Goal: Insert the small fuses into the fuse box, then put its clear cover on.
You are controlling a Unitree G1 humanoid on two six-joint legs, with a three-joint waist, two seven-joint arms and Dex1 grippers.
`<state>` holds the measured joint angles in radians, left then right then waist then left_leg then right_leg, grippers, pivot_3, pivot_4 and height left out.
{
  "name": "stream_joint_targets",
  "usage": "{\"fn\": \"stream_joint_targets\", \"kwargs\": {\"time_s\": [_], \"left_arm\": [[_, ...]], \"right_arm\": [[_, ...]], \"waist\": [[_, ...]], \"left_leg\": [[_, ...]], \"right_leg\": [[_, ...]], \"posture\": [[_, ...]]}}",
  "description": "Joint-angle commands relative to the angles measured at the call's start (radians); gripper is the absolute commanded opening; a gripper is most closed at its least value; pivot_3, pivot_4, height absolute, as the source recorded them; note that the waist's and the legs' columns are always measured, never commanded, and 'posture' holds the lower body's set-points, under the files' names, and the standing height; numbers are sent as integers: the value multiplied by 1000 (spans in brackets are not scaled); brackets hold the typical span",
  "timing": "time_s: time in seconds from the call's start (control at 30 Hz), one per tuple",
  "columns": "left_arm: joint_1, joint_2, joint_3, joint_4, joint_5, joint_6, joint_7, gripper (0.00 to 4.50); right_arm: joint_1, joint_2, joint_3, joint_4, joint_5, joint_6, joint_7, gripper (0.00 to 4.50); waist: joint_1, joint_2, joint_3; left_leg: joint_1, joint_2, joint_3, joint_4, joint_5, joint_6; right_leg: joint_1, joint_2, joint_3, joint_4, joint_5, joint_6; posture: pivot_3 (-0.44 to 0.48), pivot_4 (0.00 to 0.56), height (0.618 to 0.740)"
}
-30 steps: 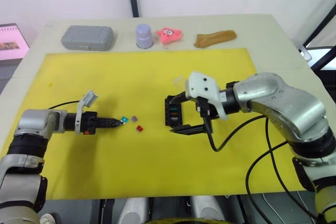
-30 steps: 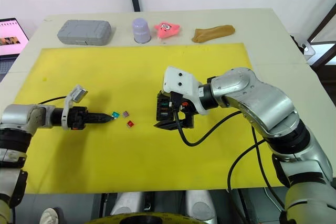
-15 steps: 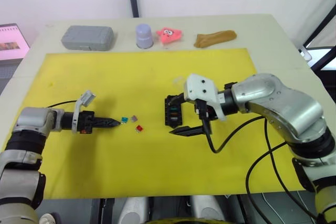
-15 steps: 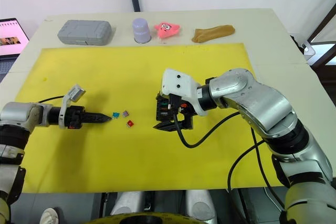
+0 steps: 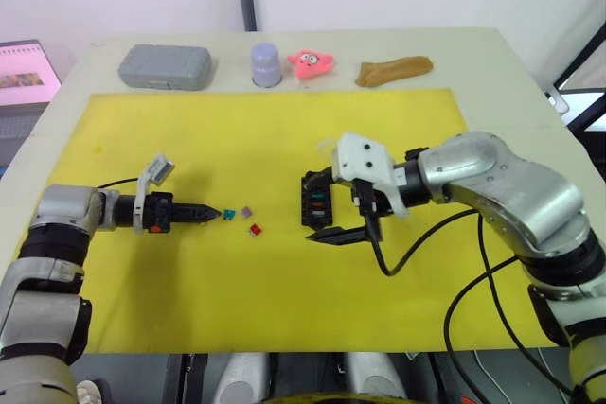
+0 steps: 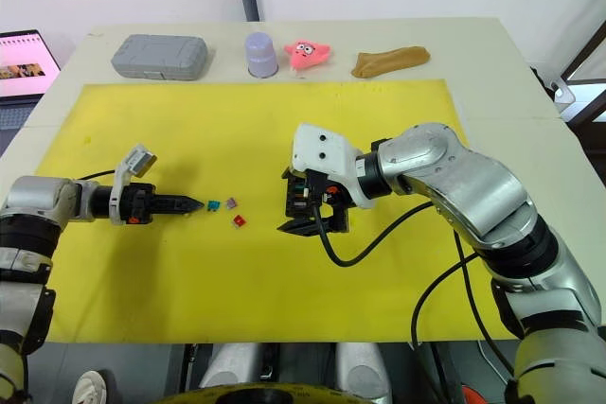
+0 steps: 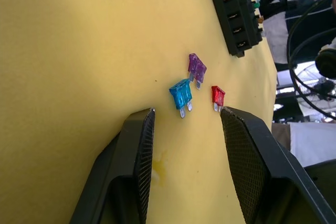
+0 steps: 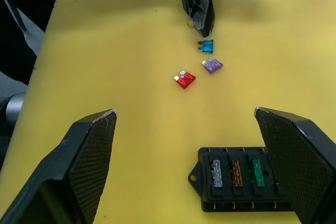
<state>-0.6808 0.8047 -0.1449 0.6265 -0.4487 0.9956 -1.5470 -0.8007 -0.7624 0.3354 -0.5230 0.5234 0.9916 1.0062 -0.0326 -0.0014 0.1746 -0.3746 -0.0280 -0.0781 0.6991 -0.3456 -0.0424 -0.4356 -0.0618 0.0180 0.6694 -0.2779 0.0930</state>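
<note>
The black fuse box (image 5: 314, 205) lies on the yellow mat (image 5: 189, 300), with grey, amber and green fuses seated in its slots (image 8: 235, 173). My right gripper (image 5: 309, 207) is open wide, its fingers held higher than the box without touching it. To the box's left lie three loose small fuses: teal (image 5: 228, 214), purple (image 5: 246, 211) and red (image 5: 254, 230). My left gripper (image 7: 186, 113) is open and low over the mat, its tips just short of the teal fuse (image 7: 181, 93). A faint clear shape (image 5: 327, 145) beyond the box may be the clear cover.
Along the table's far edge, off the mat, stand a grey rounded case (image 5: 165, 66), a lilac cup (image 5: 266, 63), a pink toy (image 5: 311, 62) and a brown piece (image 5: 394, 70). A laptop (image 5: 26, 73) sits at far left. Cables trail from my right arm.
The camera has shifted slightly. My left gripper has drawn back a little from the teal fuse. The right gripper, the fuse box and the loose fuses have stayed put.
</note>
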Motion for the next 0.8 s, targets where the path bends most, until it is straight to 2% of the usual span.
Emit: {"fn": "stream_joint_targets", "kwargs": {"time_s": [0.03, 0.8], "left_arm": [[-19, -12, -21, -17, 9, 6, -19, 2087], [-84, -87, -60, 56, 82, -48, -56, 2087]], "right_arm": [[-23, -2, -8, -19, -5, -14, 3, 4500], [-18, -6, -7, -28, -17, -14, -4, 4500]], "waist": [[2, 0, 0], [22, 0, 0]], "left_leg": [[0, 0, 0, 0, 0, 0], [0, -2, 0, 0, 0, 0]], "right_leg": [[0, 0, 0, 0, 0, 0], [1, -1, 0, -2, 0, 0]], "posture": [[0, 150, 740], [0, 150, 740]]}}
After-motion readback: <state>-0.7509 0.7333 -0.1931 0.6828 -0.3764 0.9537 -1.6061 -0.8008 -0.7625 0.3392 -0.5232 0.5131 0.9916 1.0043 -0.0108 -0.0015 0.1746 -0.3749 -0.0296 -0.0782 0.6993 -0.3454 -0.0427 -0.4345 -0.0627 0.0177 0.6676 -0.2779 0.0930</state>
